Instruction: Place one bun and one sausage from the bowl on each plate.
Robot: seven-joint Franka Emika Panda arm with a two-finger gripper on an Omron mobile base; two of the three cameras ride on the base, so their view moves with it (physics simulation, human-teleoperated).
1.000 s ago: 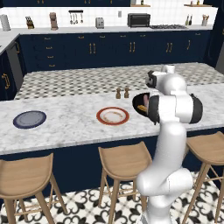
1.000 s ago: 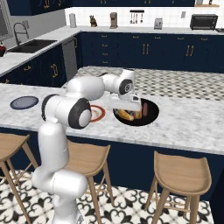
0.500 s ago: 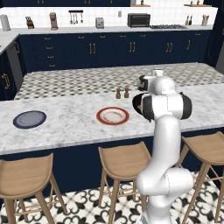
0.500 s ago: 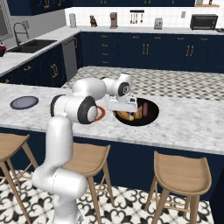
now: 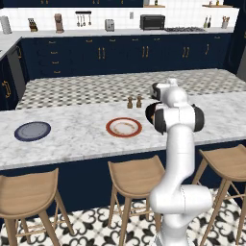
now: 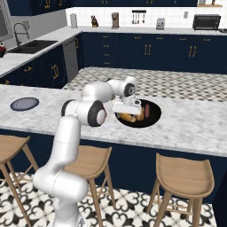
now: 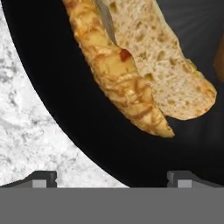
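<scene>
The black bowl (image 6: 155,116) rests on the marble island; in the left base view its edge (image 5: 149,113) peeks out from behind my arm. It holds a split bun (image 7: 144,74) with a golden crust, and a brown sausage (image 7: 219,57) shows at the hand view's right edge. My gripper (image 7: 113,179) is open and hangs low over the bowl's rim, just short of the bun, with nothing between its fingers. The hand (image 6: 127,110) reaches down into the bowl's left side. The red-rimmed plate (image 5: 124,127) lies left of the bowl. The blue-grey plate (image 5: 32,130) is far left.
Two small shakers (image 5: 134,102) stand behind the red-rimmed plate. Wooden stools (image 5: 137,175) line the island's near side. Bare marble counter (image 7: 26,131) lies beside the bowl. The blue-grey plate (image 6: 24,103) sits near the island's left end.
The hand has swung left and dropped down into the bowl, and my elbow has turned with it. The plates and the bowl have stayed put.
</scene>
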